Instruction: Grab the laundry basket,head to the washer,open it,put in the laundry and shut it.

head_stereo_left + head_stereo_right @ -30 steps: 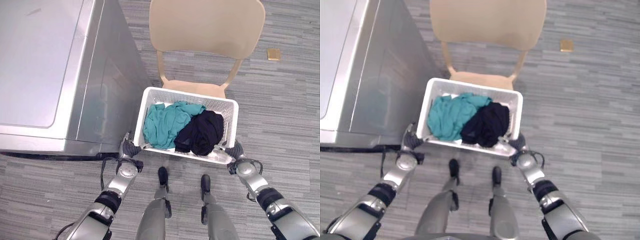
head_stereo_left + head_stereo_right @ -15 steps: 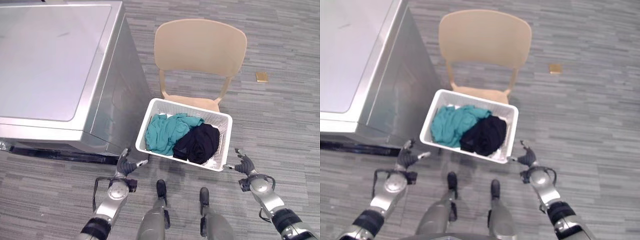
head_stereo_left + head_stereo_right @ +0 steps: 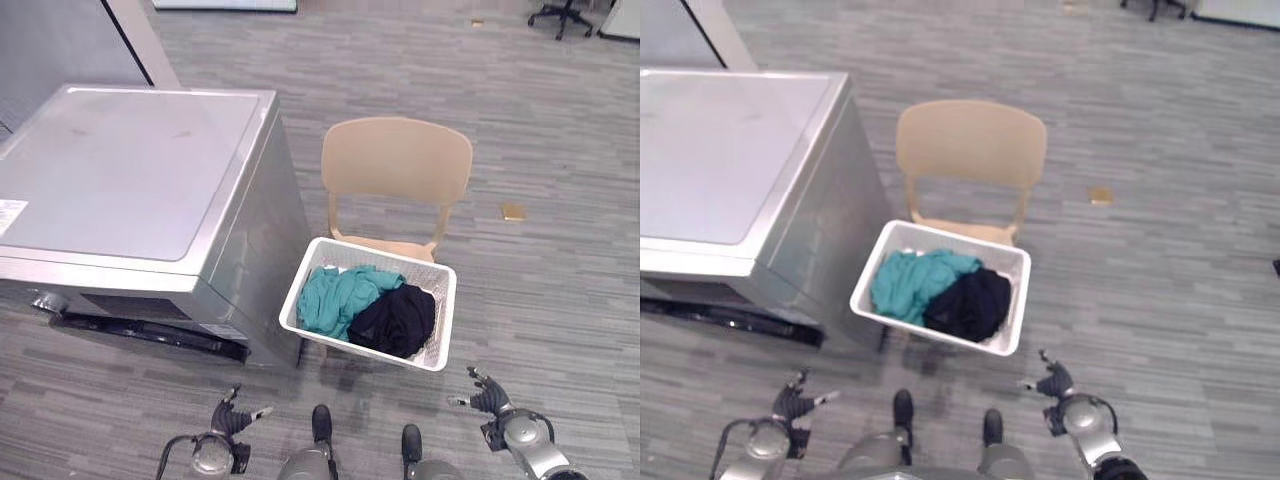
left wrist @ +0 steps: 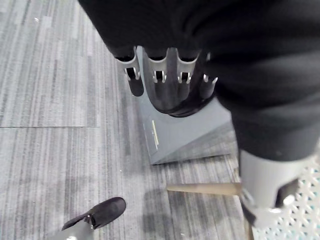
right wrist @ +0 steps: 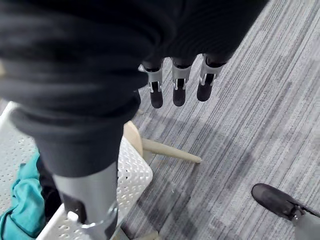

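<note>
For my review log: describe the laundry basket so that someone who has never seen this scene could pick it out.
Right of the big silver washer, a tan chair stands on the grey carpet. On its seat rests the laundry basket: white, perforated, rectangular. It alone holds clothes: a teal garment beside a black one.

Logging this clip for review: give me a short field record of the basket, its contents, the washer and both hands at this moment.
basket: white laundry basket resting on the tan chair seat, beside the washer
contents: teal garment and black garment
washer lid: closed
left hand: open, apart from the basket
right hand: open, apart from the basket
floor: small tan object past the chair
</note>
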Available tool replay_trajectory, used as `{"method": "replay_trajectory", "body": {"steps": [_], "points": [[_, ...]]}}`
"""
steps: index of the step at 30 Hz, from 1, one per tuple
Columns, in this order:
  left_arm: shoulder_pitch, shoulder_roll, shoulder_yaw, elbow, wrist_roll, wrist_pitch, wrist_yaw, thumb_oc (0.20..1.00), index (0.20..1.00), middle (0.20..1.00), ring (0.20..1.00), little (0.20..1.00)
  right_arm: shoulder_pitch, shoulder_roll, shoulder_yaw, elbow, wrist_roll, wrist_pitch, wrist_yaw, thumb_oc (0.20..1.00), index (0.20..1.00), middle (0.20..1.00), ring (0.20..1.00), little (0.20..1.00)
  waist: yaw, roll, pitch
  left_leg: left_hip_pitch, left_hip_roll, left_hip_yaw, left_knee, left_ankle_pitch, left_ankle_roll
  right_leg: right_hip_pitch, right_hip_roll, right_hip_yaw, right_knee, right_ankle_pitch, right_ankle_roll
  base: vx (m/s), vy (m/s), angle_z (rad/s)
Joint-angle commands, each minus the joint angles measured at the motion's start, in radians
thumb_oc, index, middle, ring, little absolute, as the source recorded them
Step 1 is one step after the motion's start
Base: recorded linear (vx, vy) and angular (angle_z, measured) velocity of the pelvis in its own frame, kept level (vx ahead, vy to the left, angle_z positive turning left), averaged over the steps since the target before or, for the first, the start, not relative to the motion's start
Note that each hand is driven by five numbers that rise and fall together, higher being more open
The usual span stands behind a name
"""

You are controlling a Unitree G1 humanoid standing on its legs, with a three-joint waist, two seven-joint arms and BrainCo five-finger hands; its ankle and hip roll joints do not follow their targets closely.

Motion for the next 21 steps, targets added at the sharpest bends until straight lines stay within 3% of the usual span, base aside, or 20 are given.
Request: {"method": "replay_trajectory", "body": {"steps": [1,6,9,12,14,15,16,17,20,21], "points": [[-0.079,0.01,0.009,0.032,0.026,-0.018,0.032,1.0,1.0,1.0,1.0,1.0,-0.044,0.0,0.009,-0.007,0.015,-0.029,-0.016,1.0,1.0,1.0,1.0,1.0,0.015,-0.029,0.045,-0.069,-0.024,-0.009,0.17,-0.141,-0.023,-0.076,0.023,-0.004,0.118,-0.146,-0.02,-0.21,-0.044,0.1],[-0.124,-0.007,-0.006,0.049,0.008,-0.03,0.045,1.0,1.0,1.0,1.0,1.0,-0.07,0.018,0.033,0.047,0.034,-0.029,-0.03,1.0,1.0,1.0,1.0,1.0,0.016,-0.036,0.067,-0.161,-0.018,-0.021,0.266,-0.166,-0.042,-0.113,-0.002,-0.027,0.099,-0.128,-0.029,-0.14,0.051,0.69],[-0.158,-0.026,-0.024,0.083,0.004,-0.04,0.054,1.0,1.0,1.0,1.0,1.0,-0.092,0.034,0.047,0.113,0.037,-0.018,-0.021,1.0,1.0,1.0,1.0,1.0,0.005,-0.047,0.052,-0.141,0.092,-0.011,0.216,-0.141,-0.061,-0.119,-0.067,-0.072,0.07,-0.107,0.001,0.04,0.294,0.52],[-0.176,-0.028,-0.039,0.079,0.003,-0.046,0.062,1.0,1.0,1.0,1.0,1.0,-0.085,0.039,0.047,0.115,0.039,-0.011,-0.014,1.0,1.0,1.0,1.0,1.0,0.001,-0.044,0.045,-0.15,0.166,0.017,0.152,-0.084,-0.079,-0.103,-0.114,-0.111,0.063,-0.104,0.022,0.13,0.368,0.6],[-0.185,-0.025,-0.049,0.067,0.009,-0.045,0.058,1.0,1.0,1.0,1.0,1.0,-0.075,0.051,0.037,0.113,0.045,-0.006,-0.008,1.0,1.0,1.0,1.0,1.0,-0.006,-0.036,0.036,-0.138,0.193,0.064,0.12,-0.077,-0.093,-0.086,-0.146,-0.141,0.054,-0.096,0.04,0.16,0.405,0.76],[-0.188,-0.025,-0.059,0.06,0.018,-0.046,0.053,1.0,1.0,1.0,1.0,1.0,-0.068,0.058,0.028,0.12,0.052,-0.004,-0.008,1.0,1.0,1.0,1.0,1.0,-0.008,-0.03,0.029,-0.15,0.188,0.071,0.126,-0.076,-0.096,-0.066,-0.167,-0.167,0.041,-0.086,0.052,0.27,0.629,0.57],[-0.198,-0.022,-0.078,0.056,0.037,-0.049,0.047,1.0,1.0,1.0,1.0,1.0,-0.08,0.071,0.027,0.125,0.052,-0.003,-0.014,1.0,1.0,1.0,1.0,1.0,-0.009,-0.041,0.023,-0.207,0.134,0.038,0.204,-0.111,-0.089,-0.051,-0.22,-0.181,0.033,-0.051,0.066,0.21,0.488,0.53],[-0.198,-0.022,-0.078,0.056,0.037,-0.049,0.047,1.0,1.0,1.0,1.0,1.0,-0.08,0.071,0.027,0.125,0.052,-0.003,-0.014,1.0,1.0,1.0,1.0,1.0,-0.01,-0.041,0.022,-0.21,0.133,0.037,0.207,-0.112,-0.089,-0.051,-0.22,-0.183,0.033,-0.051,0.066,0.2,0.469,0.74],[-0.208,0.013,-0.076,0.043,0.058,-0.044,0.041,1.0,1.0,1.0,1.0,1.0,-0.097,0.094,0.04,0.108,0.051,0.0,-0.012,1.0,1.0,1.0,1.0,1.0,0.005,-0.061,0.03,-0.234,0.064,0.012,0.255,-0.178,-0.047,-0.08,-0.253,-0.143,0.087,-0.043,0.056,0.14,0.324,0.74],[-0.21,0.028,-0.071,0.034,0.061,-0.036,0.043,1.0,1.0,1.0,1.0,1.0,-0.118,0.101,0.061,0.09,0.042,0.0,-0.018,1.0,1.0,1.0,1.0,1.0,0.01,-0.059,0.033,-0.216,0.039,0.008,0.239,-0.186,-0.021,-0.119,-0.231,-0.091,0.168,-0.05,0.037,0.15,0.313,0.42]]}}
